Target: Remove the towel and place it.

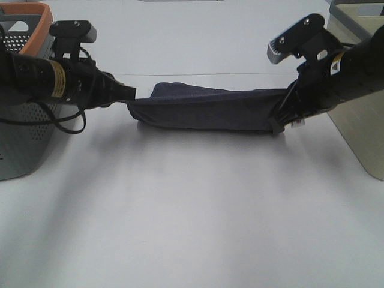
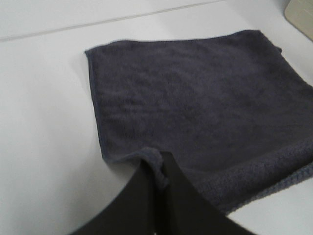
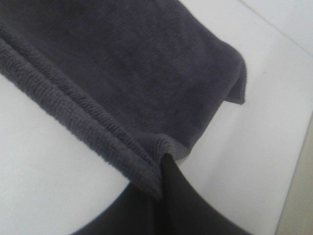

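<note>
Between left gripper (image 1: 129, 96) and right gripper (image 1: 276, 125), both clenched on it, stretches the towel (image 1: 204, 108).

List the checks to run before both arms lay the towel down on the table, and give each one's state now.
1. Left gripper shut on a corner of the towel: ok.
2. Right gripper shut on the other near corner: ok.
3. Near hem stretched straight between the two grippers: ok.
4. Far corner on the right gripper's side lying flat: not ok, it droops.
5. Towel clear of the grey basket and the beige basket: ok.
6. Far edge resting on the table or lifted off it: resting on it.
</note>
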`<state>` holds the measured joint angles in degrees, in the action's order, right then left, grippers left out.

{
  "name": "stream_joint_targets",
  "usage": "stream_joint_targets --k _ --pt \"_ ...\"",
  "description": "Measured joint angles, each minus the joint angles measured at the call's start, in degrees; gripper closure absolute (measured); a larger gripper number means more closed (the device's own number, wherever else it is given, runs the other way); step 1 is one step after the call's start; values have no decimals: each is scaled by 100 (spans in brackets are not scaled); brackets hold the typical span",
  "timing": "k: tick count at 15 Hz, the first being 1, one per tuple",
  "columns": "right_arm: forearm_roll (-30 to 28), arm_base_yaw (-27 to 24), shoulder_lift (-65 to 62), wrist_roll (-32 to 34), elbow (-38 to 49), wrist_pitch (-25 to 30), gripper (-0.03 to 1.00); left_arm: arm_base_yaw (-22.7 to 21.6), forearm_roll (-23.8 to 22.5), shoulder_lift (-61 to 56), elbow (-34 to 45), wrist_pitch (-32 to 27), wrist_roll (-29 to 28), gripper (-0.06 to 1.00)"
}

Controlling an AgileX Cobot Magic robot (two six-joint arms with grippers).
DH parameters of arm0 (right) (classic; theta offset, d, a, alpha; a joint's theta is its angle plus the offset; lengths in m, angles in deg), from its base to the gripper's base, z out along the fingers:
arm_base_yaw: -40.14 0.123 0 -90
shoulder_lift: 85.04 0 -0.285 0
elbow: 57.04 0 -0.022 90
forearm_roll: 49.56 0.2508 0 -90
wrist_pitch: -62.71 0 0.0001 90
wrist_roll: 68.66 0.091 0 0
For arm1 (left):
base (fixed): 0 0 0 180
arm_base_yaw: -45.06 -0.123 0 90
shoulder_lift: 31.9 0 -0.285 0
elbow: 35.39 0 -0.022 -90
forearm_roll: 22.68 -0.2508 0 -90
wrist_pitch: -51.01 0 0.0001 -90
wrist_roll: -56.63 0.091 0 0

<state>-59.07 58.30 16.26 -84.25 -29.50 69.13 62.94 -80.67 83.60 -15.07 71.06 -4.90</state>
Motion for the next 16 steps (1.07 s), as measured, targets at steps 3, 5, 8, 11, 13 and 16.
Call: stream_joint_targets --k 3,5,8,11,13,16 --pt "6 516 -46 -120 739 -34 94 0 539 -413 911 -69 281 94" --pt "-11 888 -52 -504 1071 -40 94 0 670 -493 1306 -143 281 94" --pt "-264 1083 -52 -1392 1226 -17 94 0 693 -493 1621 -143 -29 94" --pt "-292 1117 109 -2131 1232 281 94 0 625 -498 1713 -86 -132 94" --pt "-286 1117 178 -2172 1232 430 93 0 584 -498 1713 -40 -132 91" --pt "-286 1117 178 -2183 1232 550 58 0 493 -498 1713 -92 -132 52"
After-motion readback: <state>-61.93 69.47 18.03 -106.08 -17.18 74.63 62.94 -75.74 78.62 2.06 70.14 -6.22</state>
